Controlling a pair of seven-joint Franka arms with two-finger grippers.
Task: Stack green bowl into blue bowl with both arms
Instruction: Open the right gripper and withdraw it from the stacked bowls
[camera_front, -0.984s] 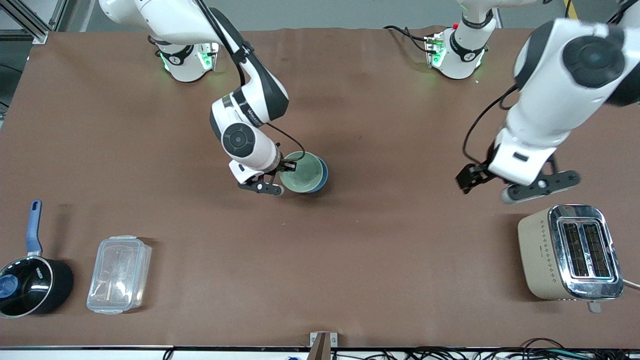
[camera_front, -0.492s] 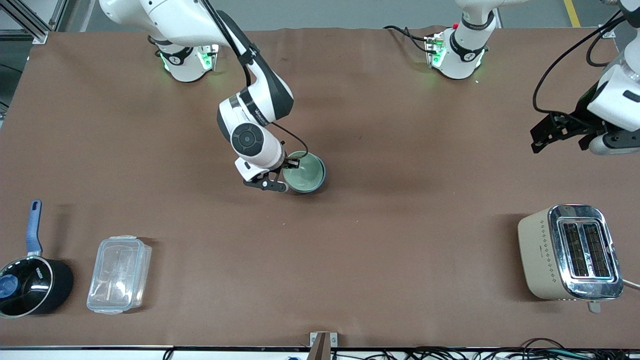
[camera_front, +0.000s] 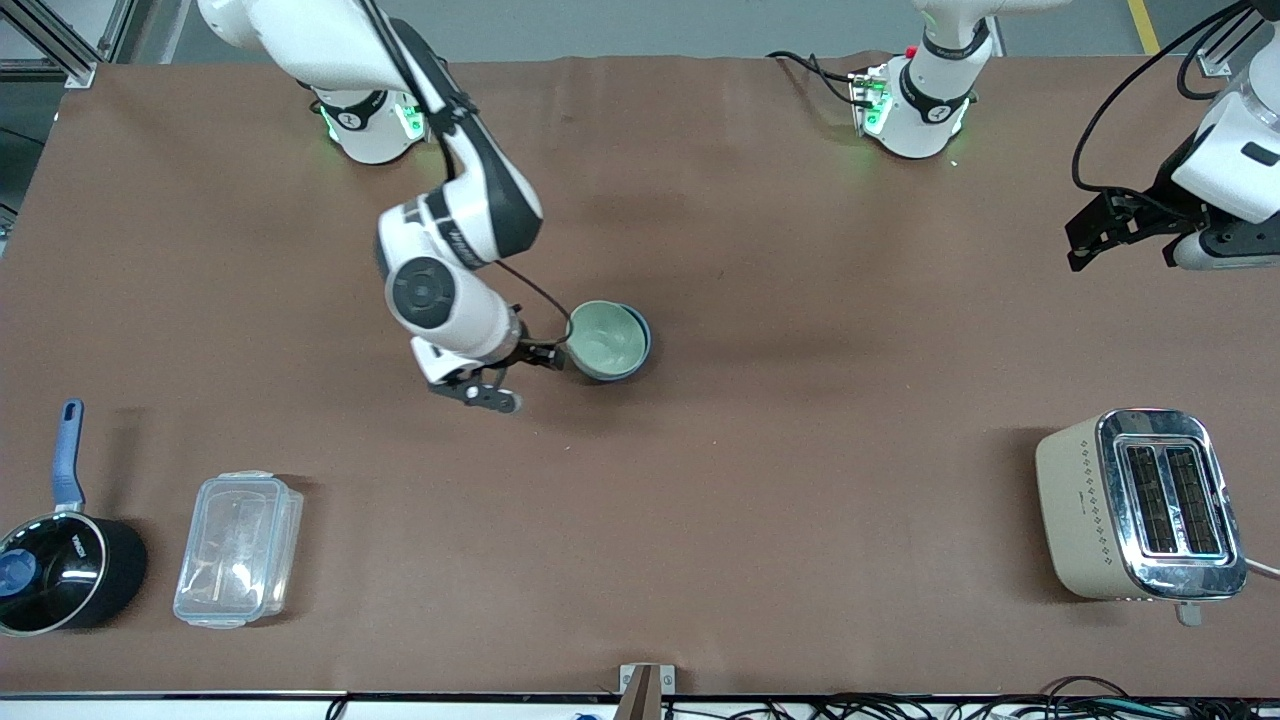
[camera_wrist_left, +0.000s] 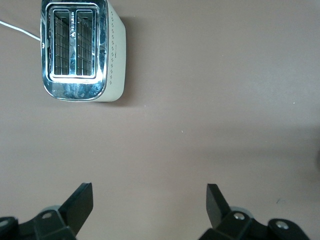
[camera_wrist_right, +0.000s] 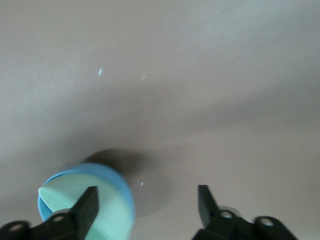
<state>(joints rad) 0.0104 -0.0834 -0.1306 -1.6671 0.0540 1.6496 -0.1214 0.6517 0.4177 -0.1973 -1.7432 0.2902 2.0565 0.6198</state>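
The green bowl sits nested inside the blue bowl near the table's middle; only a thin blue edge shows around it. My right gripper is open and empty, just beside the bowls toward the right arm's end, not touching them. In the right wrist view the gripper is open over bare table, with the blue bowl and the green bowl in it by one finger. My left gripper is open and empty, raised at the left arm's end of the table; it also shows in the left wrist view.
A beige and chrome toaster stands near the front camera at the left arm's end, also in the left wrist view. A black saucepan with a blue handle and a clear plastic box lie at the right arm's end.
My right gripper let go of the green bowl's rim and drew back from the stacked bowls. My left arm swung away toward its end of the table.
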